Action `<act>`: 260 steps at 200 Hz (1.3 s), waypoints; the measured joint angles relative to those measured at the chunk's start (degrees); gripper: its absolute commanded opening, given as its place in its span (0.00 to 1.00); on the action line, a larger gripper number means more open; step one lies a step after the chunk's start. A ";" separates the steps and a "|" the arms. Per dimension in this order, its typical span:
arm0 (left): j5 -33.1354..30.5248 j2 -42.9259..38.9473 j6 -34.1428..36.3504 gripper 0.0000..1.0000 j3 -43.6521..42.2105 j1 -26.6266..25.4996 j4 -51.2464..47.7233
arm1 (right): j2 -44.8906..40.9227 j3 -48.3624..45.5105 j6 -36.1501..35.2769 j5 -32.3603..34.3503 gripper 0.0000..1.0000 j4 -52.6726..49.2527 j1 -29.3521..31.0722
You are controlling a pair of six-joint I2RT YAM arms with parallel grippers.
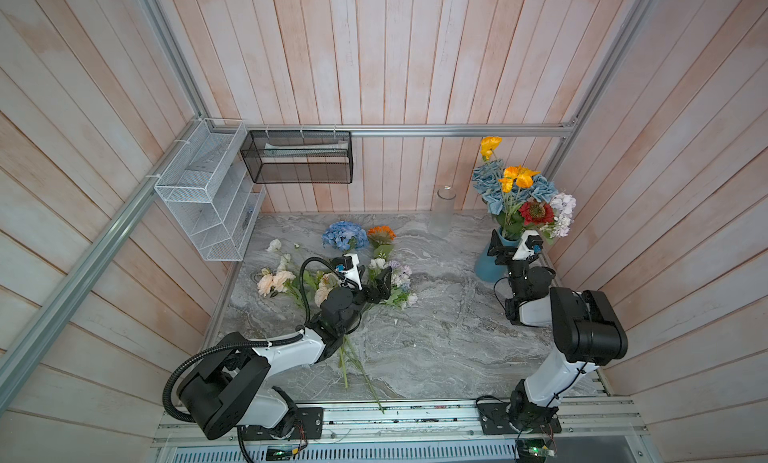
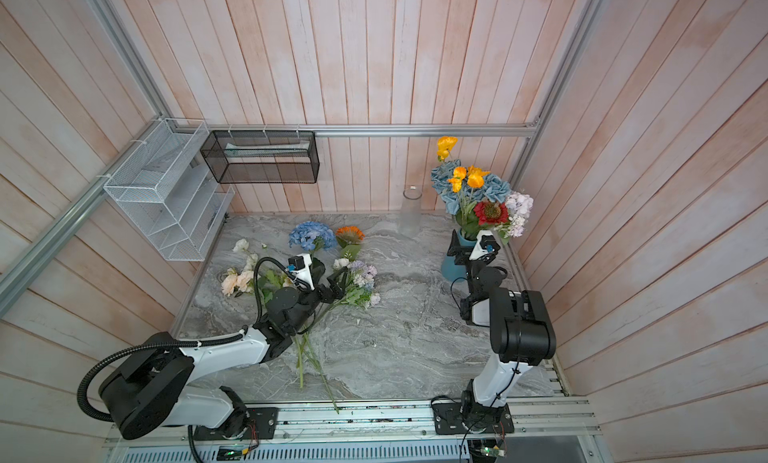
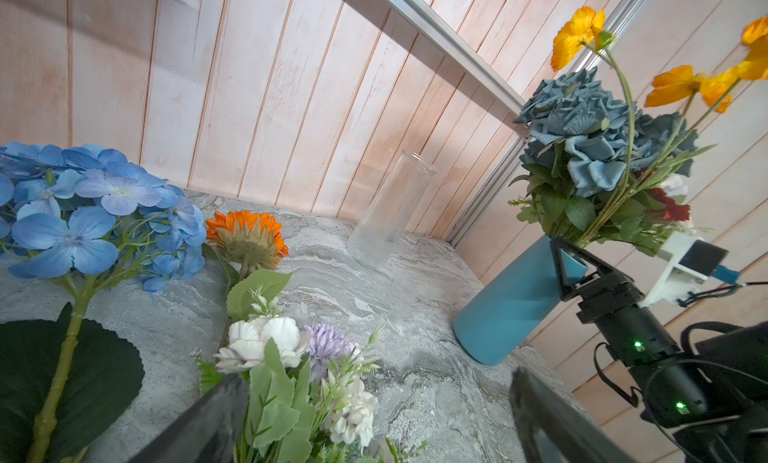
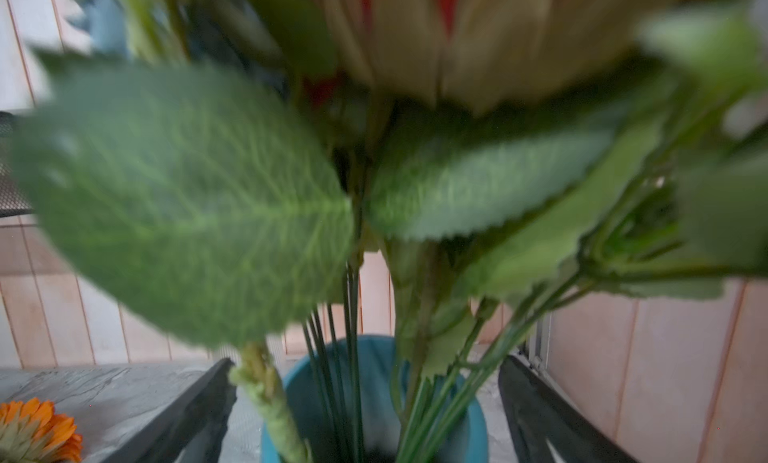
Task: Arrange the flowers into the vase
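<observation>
The blue vase stands at the right rear of the marble table and holds several flowers: yellow, blue, red and lilac. My right gripper is open at the vase mouth, with the green stems between its wide-apart fingers. On the left, loose flowers lie on the table: a blue hydrangea, an orange daisy, peach blooms and a white and lilac sprig. My left gripper is open high over that sprig.
A clear glass cylinder stands against the back wall, left of the blue vase. A white wire rack and a black mesh basket hang on the walls at rear left. Long stems reach toward the front rail.
</observation>
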 measured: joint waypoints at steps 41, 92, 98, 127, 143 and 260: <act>-0.04 -0.26 -0.24 1.00 -0.07 0.00 0.20 | -8.87 -0.48 3.10 -1.36 0.98 -10.47 0.00; -0.02 -0.94 -0.17 1.00 -0.48 0.42 0.48 | -22.51 -3.50 6.51 -1.29 0.98 -28.37 0.04; -0.04 -1.01 -0.17 1.00 -0.50 0.63 0.55 | -24.30 -3.78 6.75 -1.05 0.98 -30.99 0.11; -0.02 -1.75 -0.17 1.00 -1.07 1.22 0.96 | -31.17 -4.48 8.72 0.07 0.98 -43.01 0.37; -0.02 -2.19 -0.20 1.00 -1.66 1.36 1.20 | -33.59 -4.52 10.27 0.70 0.98 -49.81 0.37; 4.79 -5.95 -3.02 1.00 -2.67 15.52 -1.99 | -25.27 1.20 19.37 1.64 0.94 -62.01 24.24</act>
